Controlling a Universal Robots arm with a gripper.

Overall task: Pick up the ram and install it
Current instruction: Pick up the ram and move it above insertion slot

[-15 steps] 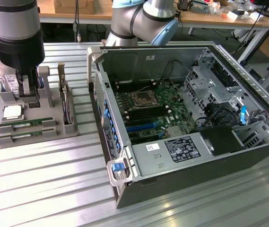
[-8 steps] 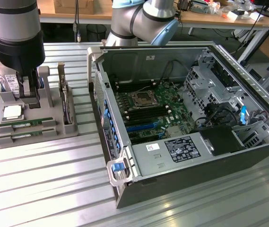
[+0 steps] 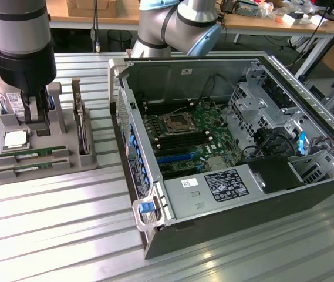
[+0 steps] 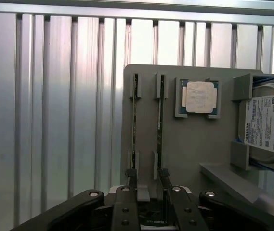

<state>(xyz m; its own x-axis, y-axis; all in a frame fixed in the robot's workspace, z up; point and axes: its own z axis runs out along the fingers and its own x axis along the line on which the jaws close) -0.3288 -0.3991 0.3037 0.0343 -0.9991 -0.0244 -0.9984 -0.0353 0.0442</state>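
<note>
Claw (image 4: pixel 147 175) spread apart, seemingly above holder (image 4: pixel 189 154) edge; ram (image 4: pixel 160 120) slotted there, open overhead

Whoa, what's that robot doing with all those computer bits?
A robot arm is working next to an open computer. Its claw is open and holding nothing, and it hangs over a grey tray of parts. Two green memory sticks sit side by side in the tray, near a square silver chip and a hard drive. Neither stick has been lifted out yet.
</note>
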